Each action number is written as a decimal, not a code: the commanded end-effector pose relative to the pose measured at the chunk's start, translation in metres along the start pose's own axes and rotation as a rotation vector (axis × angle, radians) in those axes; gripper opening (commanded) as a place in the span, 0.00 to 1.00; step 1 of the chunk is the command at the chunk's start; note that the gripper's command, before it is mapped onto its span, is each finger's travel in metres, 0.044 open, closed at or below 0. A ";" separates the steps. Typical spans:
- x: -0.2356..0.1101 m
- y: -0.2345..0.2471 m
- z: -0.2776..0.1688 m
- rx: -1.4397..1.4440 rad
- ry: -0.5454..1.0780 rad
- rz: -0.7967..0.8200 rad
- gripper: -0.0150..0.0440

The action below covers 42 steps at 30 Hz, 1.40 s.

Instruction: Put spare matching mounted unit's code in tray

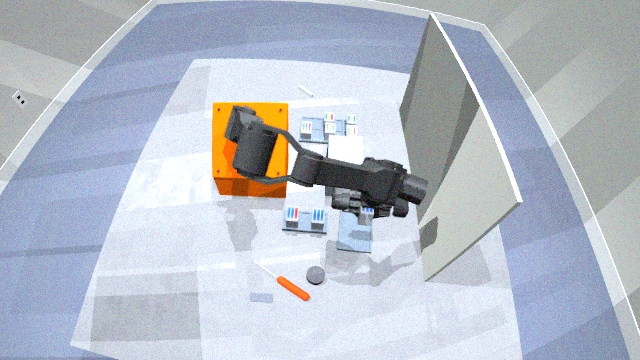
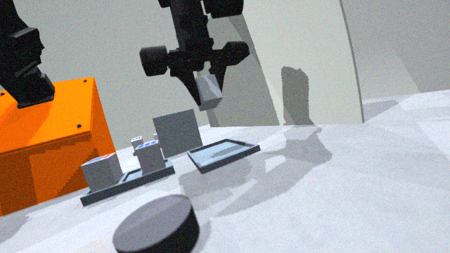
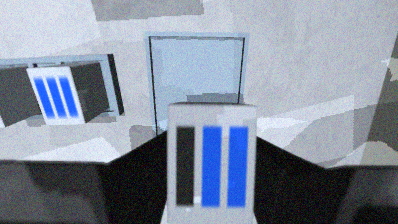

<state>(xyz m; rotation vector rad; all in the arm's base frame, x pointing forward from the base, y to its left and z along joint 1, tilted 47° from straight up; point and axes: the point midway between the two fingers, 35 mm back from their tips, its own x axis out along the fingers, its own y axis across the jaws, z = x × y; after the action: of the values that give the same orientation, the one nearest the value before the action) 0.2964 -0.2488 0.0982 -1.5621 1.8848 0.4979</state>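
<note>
Right now your pincer (image 2: 208,92) is clamped on the spare (image 2: 209,92), held high over the tray (image 2: 225,154). Release from here and it could bounce out or tumble off the rim. Only your wrist view shows its code: one black bar, two blue.

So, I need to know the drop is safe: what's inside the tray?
The tray looks bare inside, only a shadow crossing its pale floor. In the wrist view, the spare held in the claw covers the tray's near edge, so that strip cannot be checked.
</note>
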 end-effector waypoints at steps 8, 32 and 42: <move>0.012 0.000 0.003 -0.010 -0.005 -0.002 0.25; 0.037 0.002 0.002 -0.011 -0.001 -0.003 0.25; 0.047 0.003 0.001 -0.011 0.001 -0.003 0.25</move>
<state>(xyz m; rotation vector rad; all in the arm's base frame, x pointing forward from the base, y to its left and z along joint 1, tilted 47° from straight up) 0.2885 -0.2816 0.0698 -1.5675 1.8889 0.4937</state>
